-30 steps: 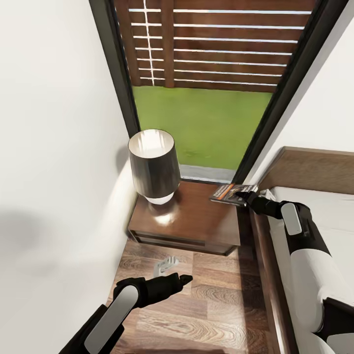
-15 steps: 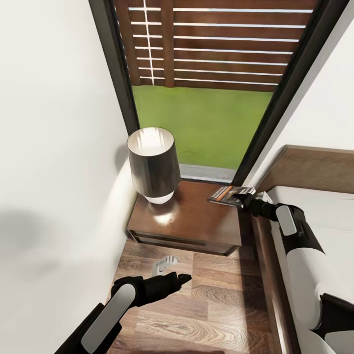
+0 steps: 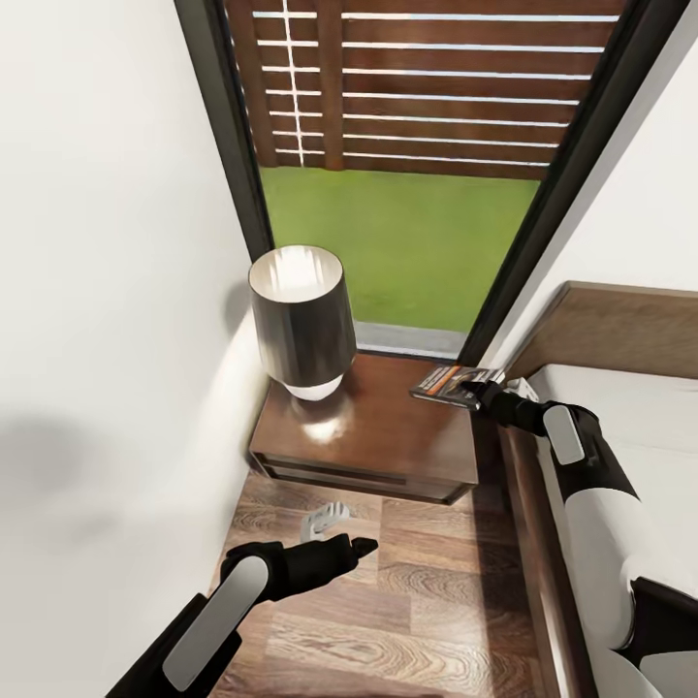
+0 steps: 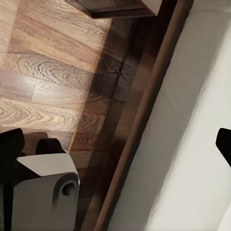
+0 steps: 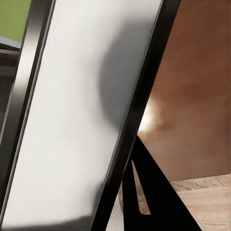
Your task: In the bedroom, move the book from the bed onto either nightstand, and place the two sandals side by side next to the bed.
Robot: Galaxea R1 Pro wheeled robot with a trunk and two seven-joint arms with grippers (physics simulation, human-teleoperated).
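Head view: my right pincer [image 3: 475, 393] is clenched on the book [image 3: 448, 381], gripping it at the edge nearest the bed [image 3: 640, 407]. The book sits above the far right corner of the nightstand [image 3: 388, 436], roughly level; I cannot tell whether its underside touches the wood. Its orange-brown cover faces up. The right arm reaches in from over the mattress, crossing the dark bed frame.

A lamp [image 3: 301, 325] with a dark shade and pale base stands on the near-wall side of the nightstand, well apart from the book.

My left pincer [image 3: 364, 548] hangs over the wood-plank floor [image 3: 427, 601] in front of the nightstand drawer. Its tips are wide apart and nothing is between them. The small pale grey piece just beyond it is part of my left gripper.

Behind the nightstand, a dark-framed glass opening [image 3: 397, 242] shows green lawn and a slatted wooden fence.

Left wrist view: the floor, the bed frame [image 4: 144, 115] and the pale mattress edge.

Right wrist view: a dark-framed pale panel, with brown wood behind it.
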